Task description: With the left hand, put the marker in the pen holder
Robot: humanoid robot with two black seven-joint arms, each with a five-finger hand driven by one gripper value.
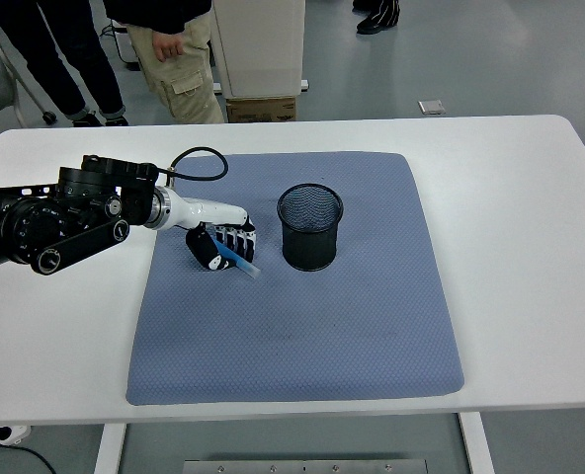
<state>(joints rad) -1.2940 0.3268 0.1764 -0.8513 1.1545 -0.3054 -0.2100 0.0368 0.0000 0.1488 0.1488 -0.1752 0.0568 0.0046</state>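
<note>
Head view: the robot's left hand (221,246), reaching in from the left edge over a blue-grey mat (292,336), has its fingers curled around a blue marker (239,260), whose lower end slants down and to the right, close to the mat. Just to the right of the hand, apart from it, a black mesh pen holder (310,227) stands upright on the mat. The mat lies on a white table (530,247), and beyond the table's far edge a person (179,49) stands.
</note>
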